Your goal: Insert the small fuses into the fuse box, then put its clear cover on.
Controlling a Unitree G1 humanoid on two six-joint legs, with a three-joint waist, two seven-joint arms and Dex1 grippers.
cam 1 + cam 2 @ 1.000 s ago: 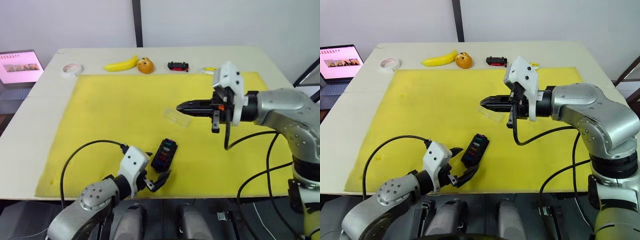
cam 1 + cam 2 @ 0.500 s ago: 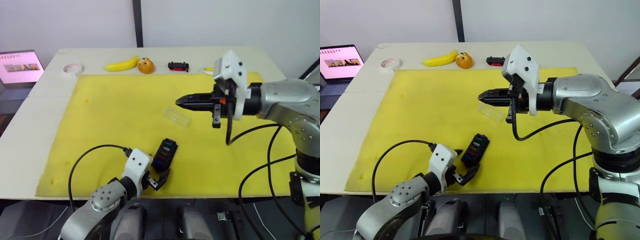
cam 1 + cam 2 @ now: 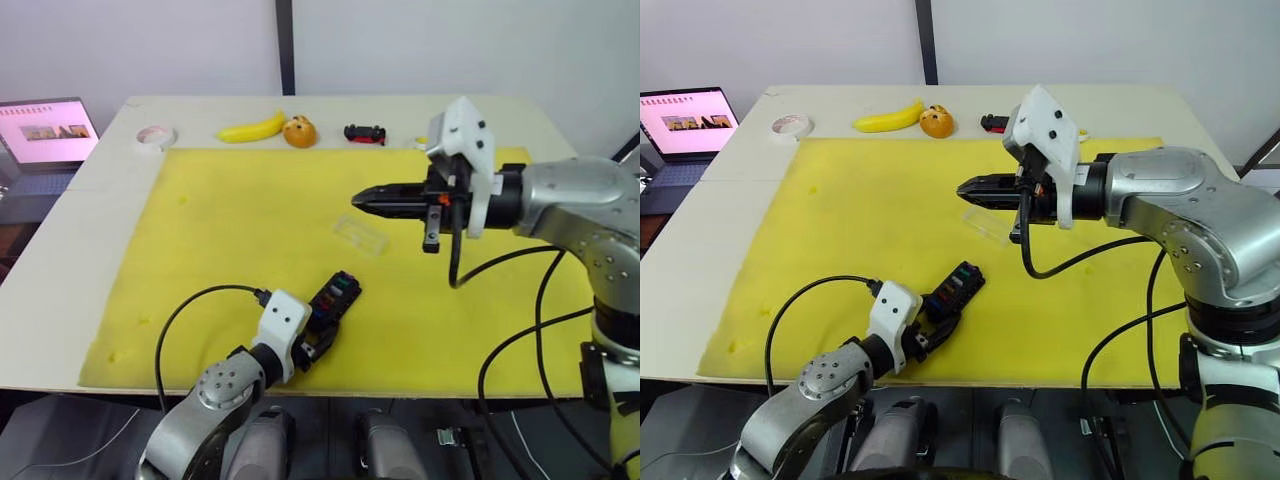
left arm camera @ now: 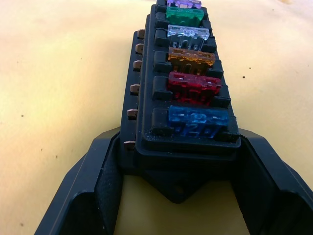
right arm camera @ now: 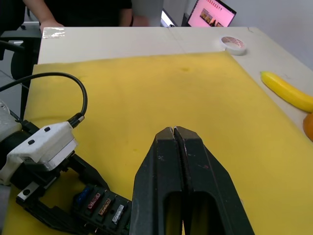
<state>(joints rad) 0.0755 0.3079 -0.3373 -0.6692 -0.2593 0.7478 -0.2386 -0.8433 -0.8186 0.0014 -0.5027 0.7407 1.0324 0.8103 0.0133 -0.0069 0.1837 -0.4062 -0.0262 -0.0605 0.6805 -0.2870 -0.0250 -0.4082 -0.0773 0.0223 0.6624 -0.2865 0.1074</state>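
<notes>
Whereas half a second before the left end effector (image 4: 176, 161) had hung just short of the small black rectangular plastic fuse box (image 3: 333, 300), it had now closed in and straddled the box's near end, its two black fingers (image 4: 88, 196) spread and lying along either side without visibly squeezing; the box itself had turned a little clockwise on the yellow foam mat (image 3: 250, 220); the small square coloured fuses (image 4: 194, 88), blue, red, amber, clear, green and purple, all sat in their slots, so by my judgement the inserting was done and only the covering remained; the small transparent rectangular plastic cover (image 3: 361, 235) lay on the mat just beyond the fuse box, toward the far side of the worktop (image 3: 80, 220); the right end effector (image 3: 362, 199) hovered above that cover, fingers pressed together and holding nothing, little changed from before; it would have to open and descend before any lift. Well beyond the fuse box, along the far edge of the worktop, lay a yellow banana (image 3: 251, 129), a small orange fruit (image 3: 300, 132), a black-and-red toy car (image 3: 364, 133) and a white roll of tape (image 3: 155, 135); none stood between cover and fuse box.
</notes>
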